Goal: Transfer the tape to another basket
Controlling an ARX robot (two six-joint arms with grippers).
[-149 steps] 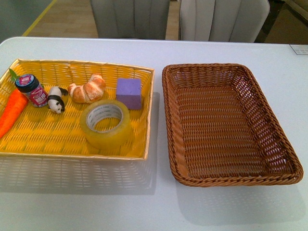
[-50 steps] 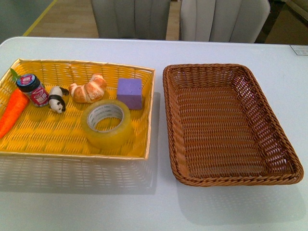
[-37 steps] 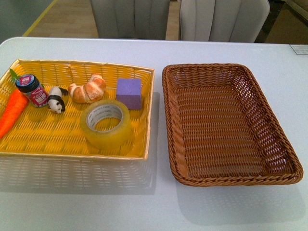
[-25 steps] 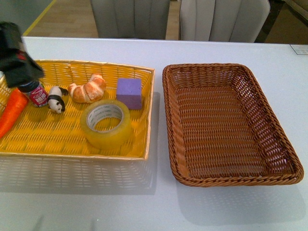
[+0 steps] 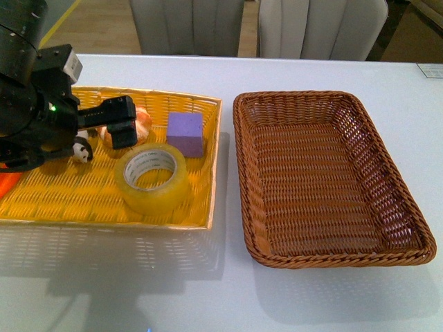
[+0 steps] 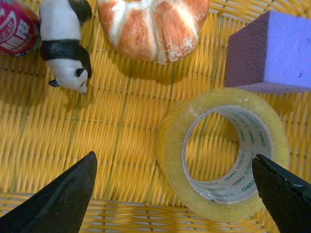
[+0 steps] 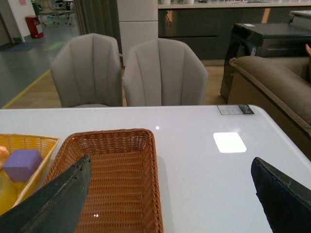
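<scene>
The tape is laid flat in the yellow basket, with its hole facing up. It is a wide roll. Its outside is see-through and yellowish, and its inner ring is white with small green letters printed on it. It is found just beside the purple cube and near the croissant and the toy panda. The left end effector is held wide open over the yellow basket, near the tape, and nothing is gripped by it. The right end effector is also opened wide and nothing is held in it. The brown basket is set on the white surface, just beside the yellow basket.
</scene>
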